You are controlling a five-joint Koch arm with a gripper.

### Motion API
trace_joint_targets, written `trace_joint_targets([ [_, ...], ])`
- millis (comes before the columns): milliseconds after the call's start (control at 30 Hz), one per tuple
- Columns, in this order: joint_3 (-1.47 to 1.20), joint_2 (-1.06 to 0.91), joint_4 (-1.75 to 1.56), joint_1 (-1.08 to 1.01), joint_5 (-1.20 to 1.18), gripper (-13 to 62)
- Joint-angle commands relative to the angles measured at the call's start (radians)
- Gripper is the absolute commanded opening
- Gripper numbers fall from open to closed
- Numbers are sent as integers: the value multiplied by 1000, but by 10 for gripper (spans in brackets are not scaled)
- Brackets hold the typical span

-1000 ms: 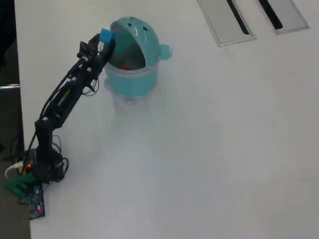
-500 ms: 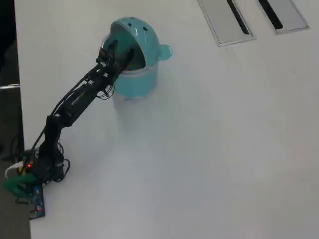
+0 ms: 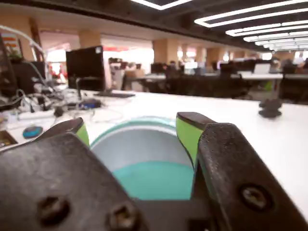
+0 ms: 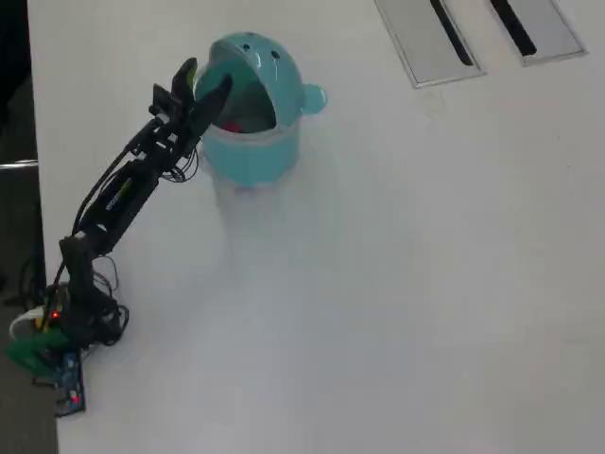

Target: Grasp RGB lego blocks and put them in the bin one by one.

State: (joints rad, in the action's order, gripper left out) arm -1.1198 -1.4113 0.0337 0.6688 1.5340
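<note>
In the overhead view the teal bin (image 4: 260, 151) stands at the upper left of the white table, its domed lid tipped back and its mouth open. My gripper (image 4: 206, 78) hovers at the left side of that mouth, open, with nothing between its fingers. A small red patch (image 4: 236, 124) shows inside the bin; otherwise the lego blocks are hidden. In the wrist view the two green-padded fingers (image 3: 186, 134) stand wide apart, and the bin (image 3: 154, 180) fills the gap between them.
Two grey cable hatches (image 4: 430, 38) (image 4: 534, 26) sit in the table at the top right. The arm's base and wiring (image 4: 61, 326) stand at the table's left edge. In the wrist view, monitors and cables (image 3: 86, 67) lie far behind.
One second ago the gripper held a blue block at the bin's mouth, then reached into the bin. Now it has drawn back up and left, open and without the block.
</note>
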Motion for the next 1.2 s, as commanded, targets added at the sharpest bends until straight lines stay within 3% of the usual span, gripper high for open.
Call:
trace_joint_targets([
  [0, 18, -94, -6, 3, -15, 338],
  [500, -357, -411, -35, -9, -129, 337],
  [1167, -716, -729, -89, -37, -471, 329],
])
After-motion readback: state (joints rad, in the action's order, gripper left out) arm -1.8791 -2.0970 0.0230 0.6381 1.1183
